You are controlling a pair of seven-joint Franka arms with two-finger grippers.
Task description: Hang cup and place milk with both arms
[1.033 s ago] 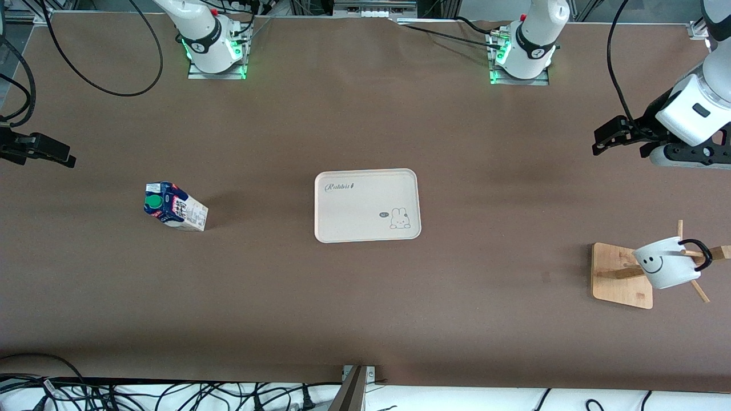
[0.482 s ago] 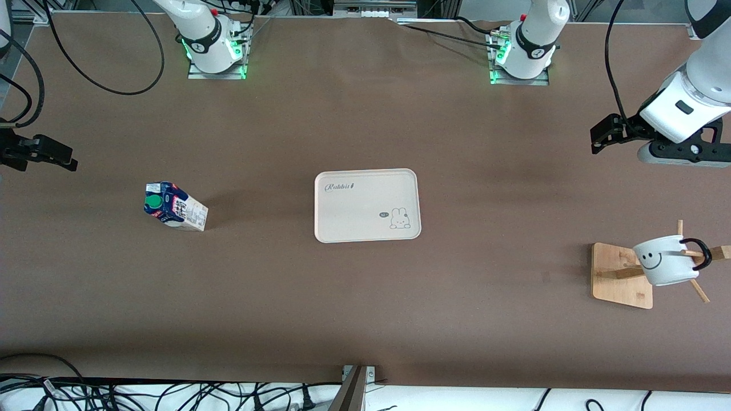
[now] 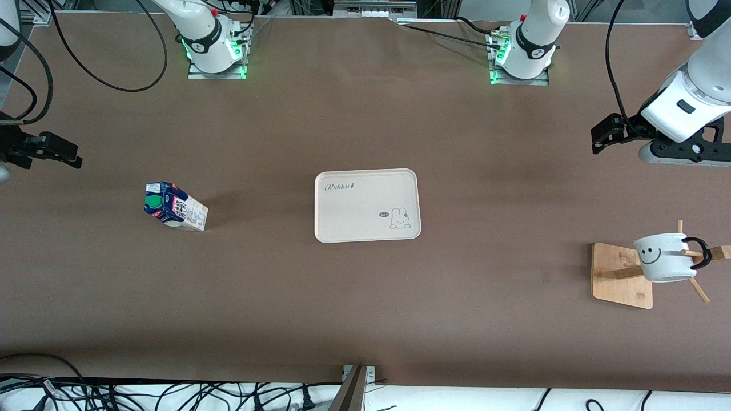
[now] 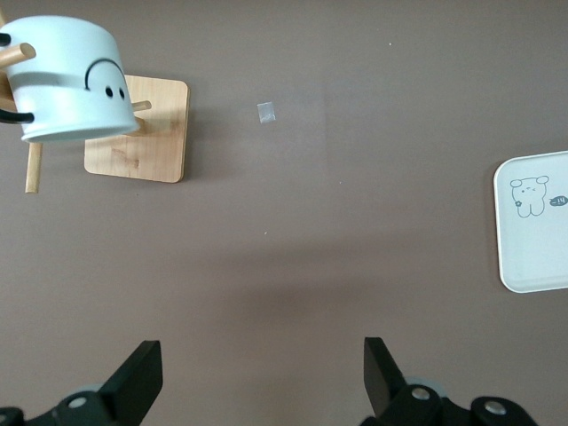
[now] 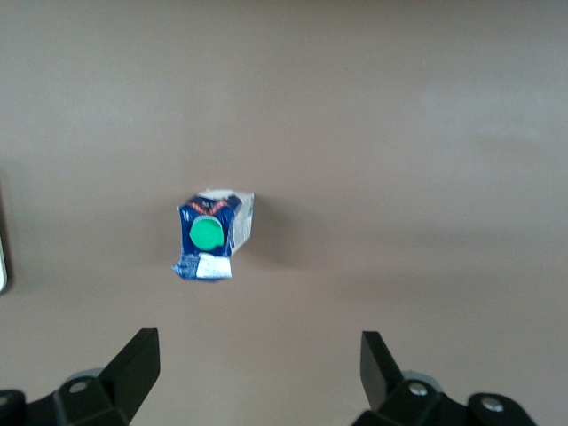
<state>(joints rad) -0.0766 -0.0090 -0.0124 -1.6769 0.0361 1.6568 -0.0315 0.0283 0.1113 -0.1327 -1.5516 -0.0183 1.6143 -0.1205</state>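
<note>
The white cup (image 3: 663, 258) with a smiley face hangs by its black handle on a peg of the wooden rack (image 3: 621, 276) at the left arm's end of the table; it also shows in the left wrist view (image 4: 67, 82). The milk carton (image 3: 174, 206) stands on the table toward the right arm's end, its green cap visible in the right wrist view (image 5: 213, 235). My left gripper (image 3: 598, 137) is open and empty, up over bare table, apart from the rack. My right gripper (image 3: 71, 154) is open and empty, up over the table at its own end, apart from the milk.
A cream tray (image 3: 367, 205) with a rabbit print lies at the table's middle; its edge shows in the left wrist view (image 4: 535, 222). A small pale tape mark (image 4: 266, 113) lies on the table beside the rack. Cables run along the front edge.
The left arm has stayed clear of the rack. The cup has swung on its peg to hang more level. The right gripper has shifted slightly toward the milk.
</note>
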